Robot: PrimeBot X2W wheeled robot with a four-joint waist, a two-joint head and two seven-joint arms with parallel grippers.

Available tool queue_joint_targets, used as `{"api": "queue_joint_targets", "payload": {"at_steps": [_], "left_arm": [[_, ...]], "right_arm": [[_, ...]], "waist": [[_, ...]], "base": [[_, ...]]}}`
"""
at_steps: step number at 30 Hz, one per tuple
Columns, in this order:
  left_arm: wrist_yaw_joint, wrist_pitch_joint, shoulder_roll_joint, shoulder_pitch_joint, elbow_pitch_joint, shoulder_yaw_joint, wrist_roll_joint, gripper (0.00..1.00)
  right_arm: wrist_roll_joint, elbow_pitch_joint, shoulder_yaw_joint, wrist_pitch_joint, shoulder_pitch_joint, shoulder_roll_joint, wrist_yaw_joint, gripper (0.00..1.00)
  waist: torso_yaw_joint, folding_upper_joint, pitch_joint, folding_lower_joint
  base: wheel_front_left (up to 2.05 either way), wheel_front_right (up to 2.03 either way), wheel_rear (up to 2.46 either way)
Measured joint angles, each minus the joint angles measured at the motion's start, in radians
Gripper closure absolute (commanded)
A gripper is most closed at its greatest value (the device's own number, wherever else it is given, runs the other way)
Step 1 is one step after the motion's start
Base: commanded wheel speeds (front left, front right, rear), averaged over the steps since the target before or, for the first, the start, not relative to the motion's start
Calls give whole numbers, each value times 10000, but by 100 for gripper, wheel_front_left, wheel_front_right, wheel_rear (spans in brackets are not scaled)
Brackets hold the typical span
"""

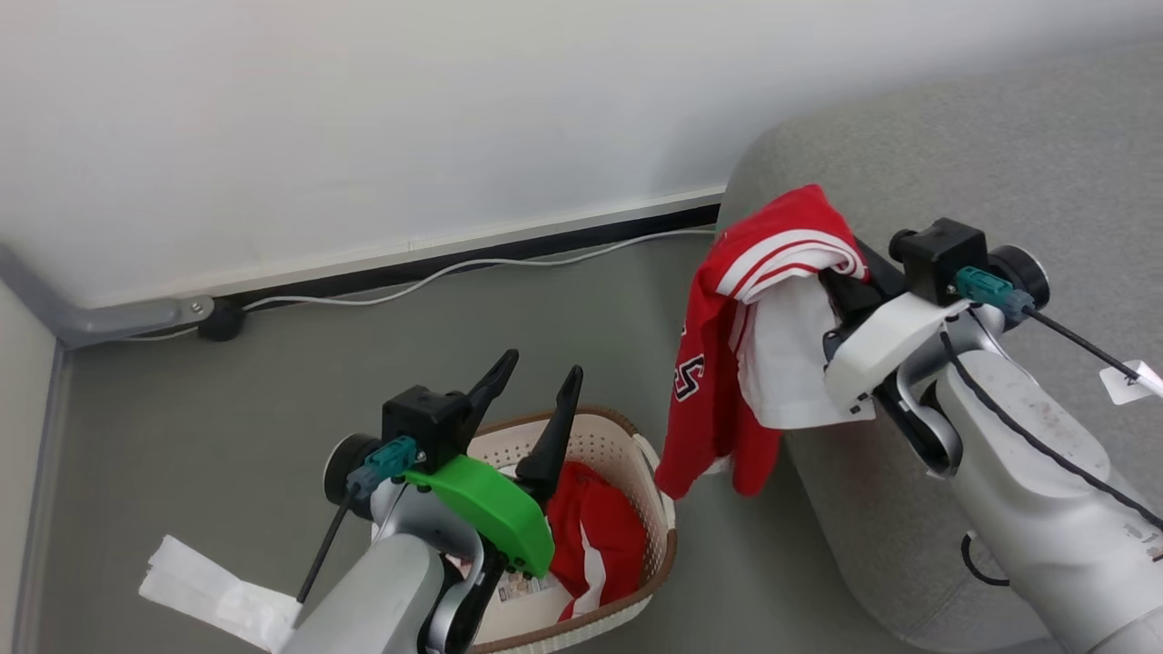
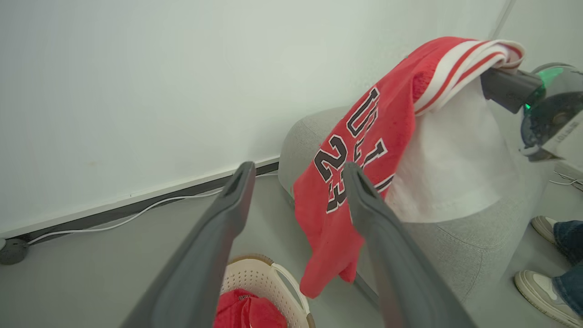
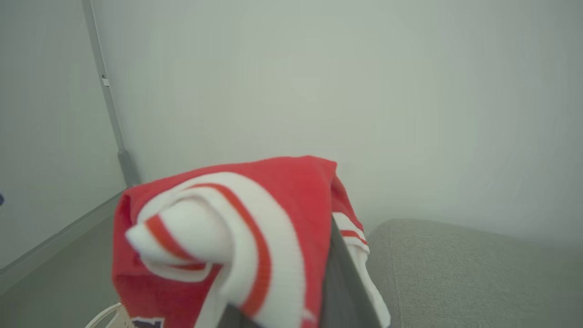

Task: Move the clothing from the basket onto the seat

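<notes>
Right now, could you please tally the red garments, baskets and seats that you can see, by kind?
Red garments: 2 (jersey, shorts)
Basket: 1
Seat: 1
Total: 4

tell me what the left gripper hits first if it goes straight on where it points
Likely the seat's rounded end, right by the hanging jersey's edge; the left gripper aims about there. Depth is unclear, so it might slip past to the wall.

Perforated plastic basket (image 1: 604,447), matt cloth seat (image 1: 954,136)
</notes>
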Motion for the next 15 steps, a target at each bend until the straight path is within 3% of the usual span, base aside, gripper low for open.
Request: {"api": "queue_joint_targets", "payload": {"at_steps": [15], "left_arm": [[-207, -276, 23, 451, -81, -407, 31, 0]], "right_arm": [[176, -961, -520, 6, 74, -1091, -94, 100]], "waist": [[-1651, 0, -116, 0]], "base": [[0, 0, 0]]}}
